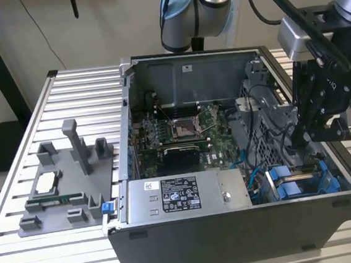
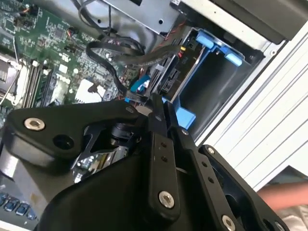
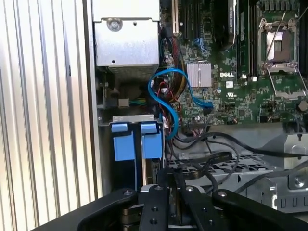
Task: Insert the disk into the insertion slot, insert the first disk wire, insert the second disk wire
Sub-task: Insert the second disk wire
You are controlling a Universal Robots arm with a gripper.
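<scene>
The disk point(image 1: 291, 185), known by its bright blue carrier point(image 3: 152, 144), sits down in the insertion slot point(image 2: 216, 91) of the drive cage, at the open computer case's near corner on the exterior view's right. My gripper point(image 1: 301, 141) reaches down into the case just above that cage. In the second wrist view its fingers point(image 2: 156, 144) lie pressed together, and the gripper point(image 2: 158, 102) ends at the dark connector end of the disk point(image 2: 166, 79). I cannot make out anything between the fingers. A black wire bundle point(image 2: 125, 48) and a blue wire point(image 3: 166, 103) run close by.
A grey power-supply box point(image 1: 188, 195) lies along the case's front wall, with the motherboard point(image 1: 175, 131) behind it. On the slatted table point(image 1: 26, 258), at the exterior view's left, stands a grey fixture point(image 1: 68, 179) with small parts. A hand point(image 2: 284, 195) shows beside the case.
</scene>
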